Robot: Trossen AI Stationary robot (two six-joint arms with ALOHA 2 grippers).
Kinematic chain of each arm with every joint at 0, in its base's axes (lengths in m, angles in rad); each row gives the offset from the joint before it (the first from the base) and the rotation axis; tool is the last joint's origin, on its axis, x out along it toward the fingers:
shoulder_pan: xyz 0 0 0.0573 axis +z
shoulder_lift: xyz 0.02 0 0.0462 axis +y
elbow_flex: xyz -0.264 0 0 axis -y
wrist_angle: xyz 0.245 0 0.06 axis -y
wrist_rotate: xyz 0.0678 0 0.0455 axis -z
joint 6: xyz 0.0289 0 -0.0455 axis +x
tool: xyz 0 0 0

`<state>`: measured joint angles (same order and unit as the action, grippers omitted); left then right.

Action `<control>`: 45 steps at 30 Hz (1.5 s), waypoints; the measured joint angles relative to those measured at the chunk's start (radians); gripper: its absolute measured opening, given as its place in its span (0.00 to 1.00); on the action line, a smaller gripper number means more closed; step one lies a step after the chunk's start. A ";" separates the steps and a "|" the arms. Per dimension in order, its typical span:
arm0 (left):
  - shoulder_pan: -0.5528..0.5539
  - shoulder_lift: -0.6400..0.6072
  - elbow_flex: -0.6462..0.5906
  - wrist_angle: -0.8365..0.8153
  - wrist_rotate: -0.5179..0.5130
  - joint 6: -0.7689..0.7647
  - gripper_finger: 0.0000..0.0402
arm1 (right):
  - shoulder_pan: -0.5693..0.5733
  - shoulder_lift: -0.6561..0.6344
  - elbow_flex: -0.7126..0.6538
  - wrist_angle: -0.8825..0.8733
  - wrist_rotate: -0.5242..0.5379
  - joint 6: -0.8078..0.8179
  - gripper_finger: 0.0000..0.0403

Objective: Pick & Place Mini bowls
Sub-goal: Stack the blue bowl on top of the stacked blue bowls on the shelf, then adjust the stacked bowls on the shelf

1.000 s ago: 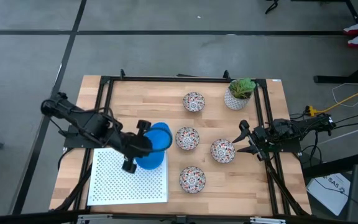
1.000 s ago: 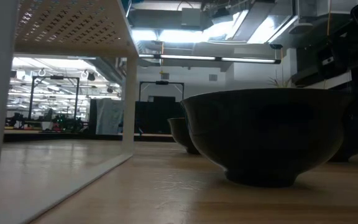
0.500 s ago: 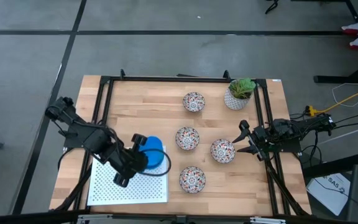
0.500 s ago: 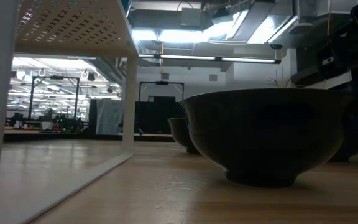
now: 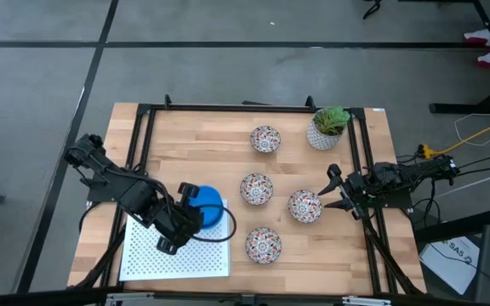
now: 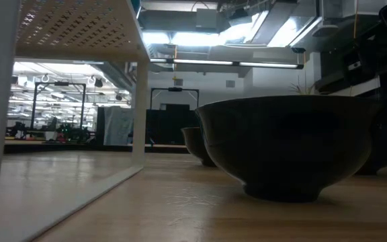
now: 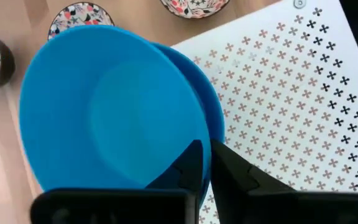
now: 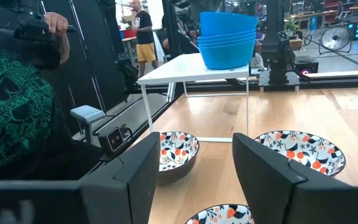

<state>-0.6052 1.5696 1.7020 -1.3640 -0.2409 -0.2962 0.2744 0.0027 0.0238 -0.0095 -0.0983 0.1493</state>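
Four floral bowls (image 5: 264, 189) sit on bare wood, mid-table. Blue bowl stack (image 5: 204, 207) rests on white perforated shelf (image 5: 175, 253), L gripper (image 7: 205, 163) pinching top bowl's rim. R gripper (image 5: 333, 189) idles open just beside a floral bowl, nr table's R edge.

- A robotics lab or workshop: a wooden worktable (image 5: 228, 140) edged by a black metal frame (image 5: 147, 127) stands on a bare grey floor (image 5: 41, 76) marked with dark lines.
- Behind the left gripper (image 5: 183, 214), its dark arm (image 5: 113, 178) reaches back to the frame's side.
- Beside the right gripper (image 5: 334, 192), cables (image 5: 475, 127) trail across the floor.
- Ahead of the right gripper, past the white perforated stand (image 8: 194, 71), are a fan (image 8: 335, 38), more benches and standing people (image 8: 143, 34).
- The low view shows ceiling strip lights (image 6: 247, 64) and further rigs (image 6: 46, 107).
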 joint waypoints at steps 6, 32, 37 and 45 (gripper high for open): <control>0.000 0.000 0.000 0.002 -0.003 -0.036 0.14 | 0.000 0.000 0.000 0.000 0.000 0.000 0.50; 0.006 -0.002 0.014 0.098 0.022 0.008 0.14 | 0.000 0.000 0.000 0.000 0.000 0.000 0.50; 0.017 -0.003 0.014 0.168 -0.132 0.132 0.03 | 0.000 0.000 0.000 0.000 0.000 0.000 0.50; 0.177 -0.005 0.014 0.333 0.009 0.258 0.00 | 0.000 0.000 0.000 0.000 0.000 0.000 0.50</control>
<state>-0.4285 1.5646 1.7161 -1.0310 -0.2323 -0.0385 0.2741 0.0029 0.0238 -0.0097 -0.0982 0.1493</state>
